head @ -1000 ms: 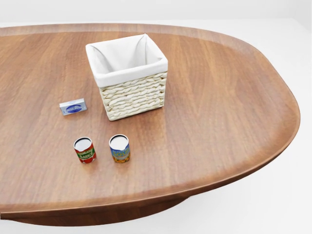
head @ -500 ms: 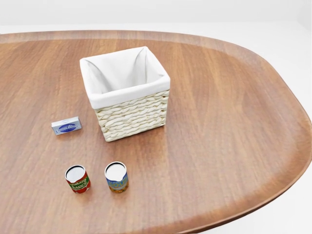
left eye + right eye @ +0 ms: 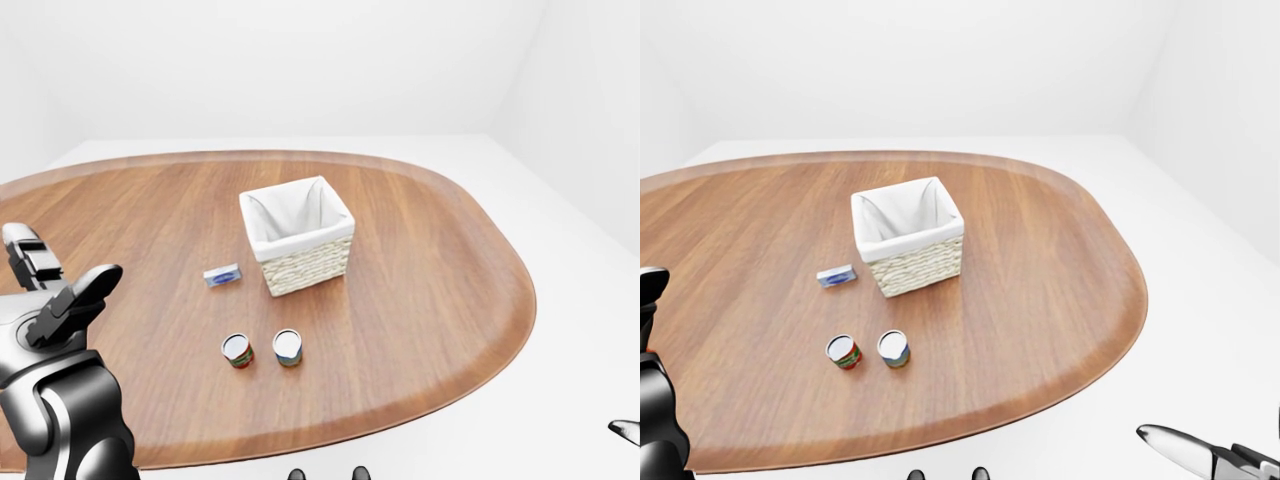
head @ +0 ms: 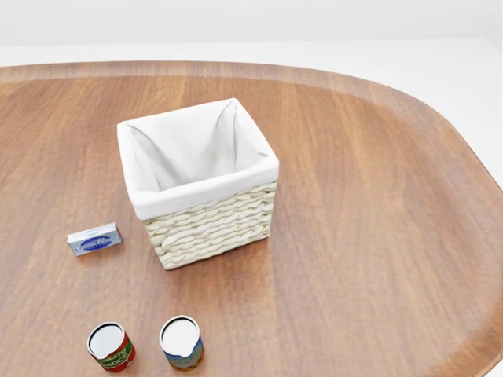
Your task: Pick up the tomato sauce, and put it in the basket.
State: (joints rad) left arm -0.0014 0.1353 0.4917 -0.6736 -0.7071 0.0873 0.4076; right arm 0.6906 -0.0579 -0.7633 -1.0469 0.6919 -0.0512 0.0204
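Head view: the tomato sauce can (image 4: 110,346) stands upright near the desk's (image 4: 377,236) bottom edge, just beside a blue can (image 4: 181,342). Above them sits the basket (image 4: 200,182), a small blue box (image 4: 95,239) to its left. Left hand (image 3: 60,300) fingers spread, holding nothing; right hand (image 3: 1200,450), I cannot tell.

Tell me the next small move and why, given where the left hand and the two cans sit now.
Probably reach the left hand toward the red tomato sauce. That can stands upright and untouched, left of the blue can and below the basket in the left-eye view, while the hand hangs off at the left, holding nothing.
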